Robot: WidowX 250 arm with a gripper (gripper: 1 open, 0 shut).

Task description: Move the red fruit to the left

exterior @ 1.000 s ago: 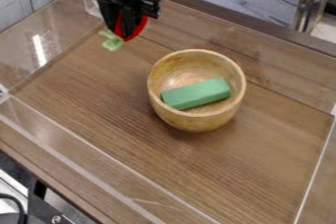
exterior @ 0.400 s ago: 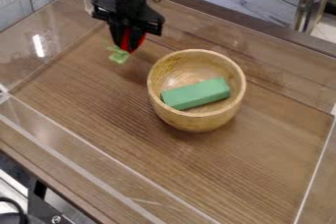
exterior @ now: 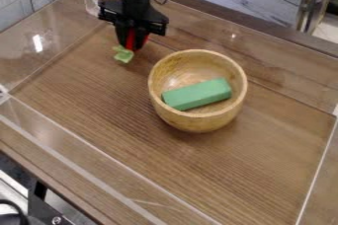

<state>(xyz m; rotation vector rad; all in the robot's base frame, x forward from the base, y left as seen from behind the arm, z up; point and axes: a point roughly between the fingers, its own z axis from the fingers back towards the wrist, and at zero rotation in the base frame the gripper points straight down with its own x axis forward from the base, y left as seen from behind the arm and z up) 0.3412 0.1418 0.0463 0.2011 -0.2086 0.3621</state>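
- The gripper (exterior: 130,43) points steeply down over the far-left part of the bench (exterior: 119,160), close to its far edge, and pinches the red fruit (exterior: 133,42) between its jaws.
- The fruit shows as a red patch between the black fingers; its light-green leaf end (exterior: 123,55) sticks out below, at or just above the wood. Whether it touches the bench cannot be told.
- The wooden bowl (exterior: 197,115) sits near the middle of the bench, to the right of the gripper and clear of it, with 1 green block (exterior: 199,94) lying inside.
- Step in hand, as a judgement: the placing phase. The fruit is already left of the bowl and held low, so carrying looks nearly done and setting down is what remains.
- The next move calls for a short, gentle drop until the fruit rests on the wood, then spreading the jaws and lifting straight up.
- A rounded toy fruit may roll once freed, so a low release is wise; the raised clear rim (exterior: 40,32) along the left edge stands near and should be kept clear of.
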